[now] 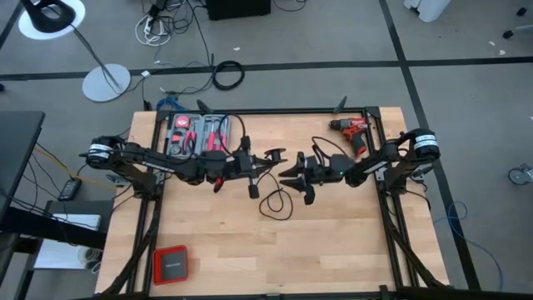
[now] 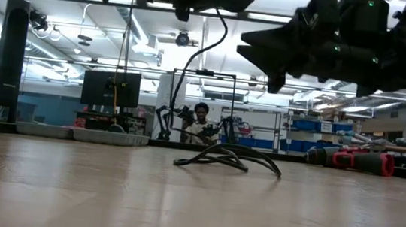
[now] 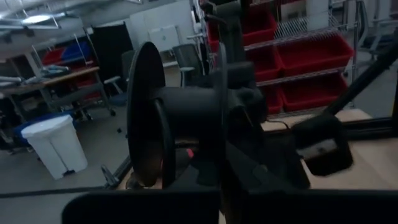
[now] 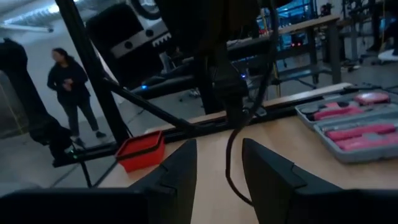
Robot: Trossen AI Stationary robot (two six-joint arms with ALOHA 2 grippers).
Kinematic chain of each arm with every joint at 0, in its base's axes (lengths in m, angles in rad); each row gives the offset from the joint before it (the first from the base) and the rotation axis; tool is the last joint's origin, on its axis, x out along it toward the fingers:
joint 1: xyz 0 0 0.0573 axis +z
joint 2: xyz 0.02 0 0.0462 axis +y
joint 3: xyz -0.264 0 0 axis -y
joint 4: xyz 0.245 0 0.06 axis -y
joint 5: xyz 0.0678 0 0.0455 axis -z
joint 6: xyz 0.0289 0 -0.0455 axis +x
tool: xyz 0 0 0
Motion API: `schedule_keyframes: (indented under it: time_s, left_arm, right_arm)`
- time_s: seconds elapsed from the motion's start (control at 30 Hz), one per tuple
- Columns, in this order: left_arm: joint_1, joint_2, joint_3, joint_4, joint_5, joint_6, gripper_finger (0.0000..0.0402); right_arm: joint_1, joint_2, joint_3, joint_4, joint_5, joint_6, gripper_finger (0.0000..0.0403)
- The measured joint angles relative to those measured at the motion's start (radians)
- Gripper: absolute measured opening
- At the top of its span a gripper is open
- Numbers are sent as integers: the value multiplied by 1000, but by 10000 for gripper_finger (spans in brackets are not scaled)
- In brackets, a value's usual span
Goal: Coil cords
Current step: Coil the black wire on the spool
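Note:
The thin black cord (image 1: 276, 204) lies in loose loops on the table's middle (image 2: 225, 157). One strand (image 2: 214, 47) rises from the loops to my left gripper (image 1: 252, 171), which is held above the table and shut on a black spool. The spool stands close in front of the left wrist camera and hides the fingers. My right gripper (image 1: 298, 177) is open, facing the left gripper above the table. In the right wrist view the hanging strand (image 4: 230, 155) shows ahead, between its two fingers (image 4: 180, 174), apart from them. My left gripper holds the spool well above the table. The spool and the gripper itself hide the place of contact, so the kind of hold cannot be told. The cord hangs slack below it, its lower loops resting on the table.
A red drill (image 1: 354, 133) lies at the far right. A grey case of red tools (image 1: 198, 133) sits at the far left. A red box (image 1: 171, 265) stands near the front left corner. People stand in the room beyond (image 4: 68, 87).

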Motion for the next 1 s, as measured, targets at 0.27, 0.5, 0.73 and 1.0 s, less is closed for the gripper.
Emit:
schedule_keyframes:
  time_s: [0.27, 0.5, 0.73, 1.0]
  left_arm:
    - [0, 0, 0, 87, 6, 91, 0]
    - [0, 0, 0, 122, 18, 99, 0]
    - [0, 0, 0, 143, 21, 150, 0]
    - [5, 6, 0, 166, -1, 220, 0]
  right_arm:
    - [-16, 0, 74, -91, 1, -48, 128]
    - [-29, 0, 134, -141, -31, -63, 128]
    - [-54, 0, 189, -177, -30, -115, 128]
    - [-68, 0, 190, -195, -28, -118, 128]
